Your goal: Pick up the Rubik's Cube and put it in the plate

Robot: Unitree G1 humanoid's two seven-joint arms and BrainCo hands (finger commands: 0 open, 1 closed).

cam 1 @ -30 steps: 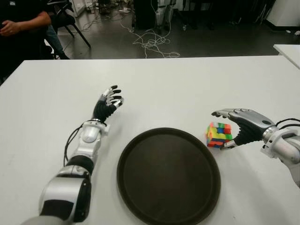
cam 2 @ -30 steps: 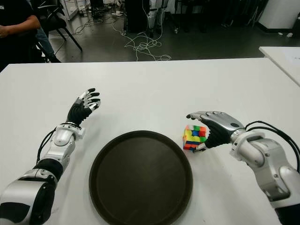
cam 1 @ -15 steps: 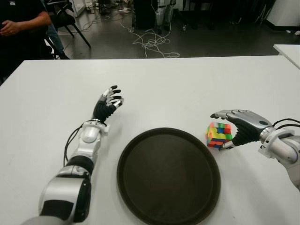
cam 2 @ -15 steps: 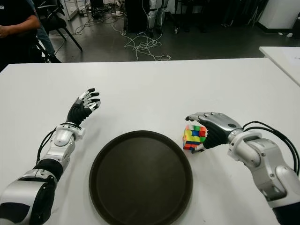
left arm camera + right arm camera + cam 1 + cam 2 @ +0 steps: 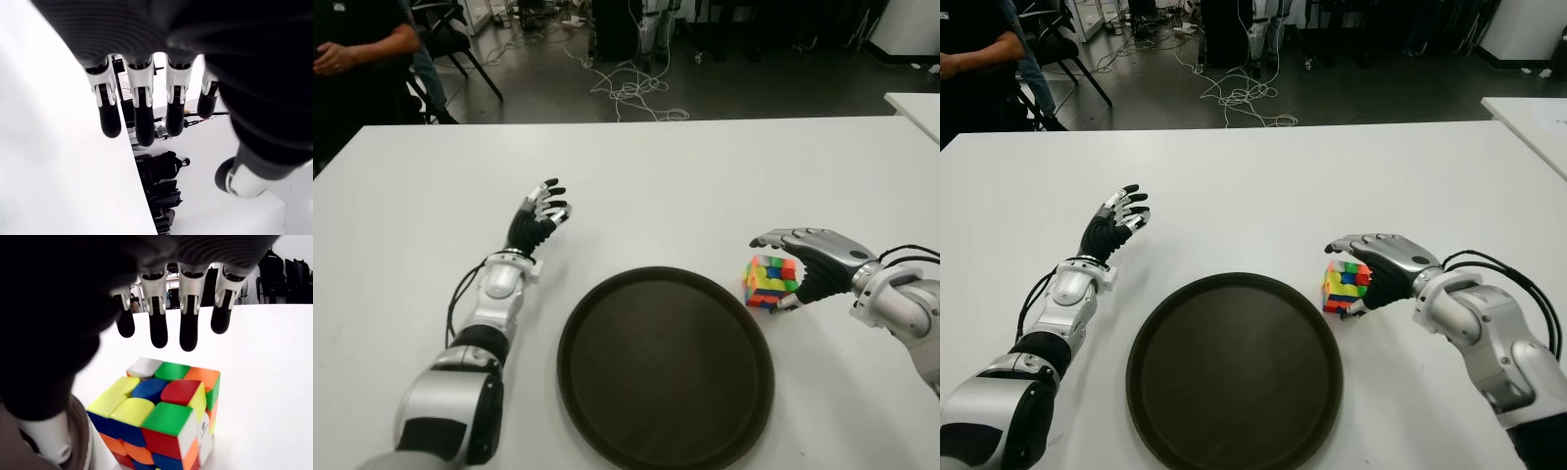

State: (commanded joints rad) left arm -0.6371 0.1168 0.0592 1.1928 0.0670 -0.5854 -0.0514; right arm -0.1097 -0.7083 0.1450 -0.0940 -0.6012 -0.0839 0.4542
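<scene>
The Rubik's Cube (image 5: 771, 282) stands on the white table (image 5: 705, 186), just off the right rim of the round dark plate (image 5: 666, 367). My right hand (image 5: 813, 257) is cupped over the cube from the right. In the right wrist view its fingers (image 5: 188, 328) stretch out above the cube (image 5: 161, 416) with a gap, and the thumb stays low beside it; the hand is open and holds nothing. The plate holds nothing. My left hand (image 5: 540, 211) shows to the left of the plate, fingers spread (image 5: 142, 117) and holding nothing.
A person in dark clothes (image 5: 357, 59) sits past the table's far left corner. Cables (image 5: 631, 93) lie on the floor behind the far edge. Another white table's corner (image 5: 915, 103) shows at the right.
My right hand has crept slightly left, closer over the cube. The cube, the plate and the left hand have stayed where they were.
</scene>
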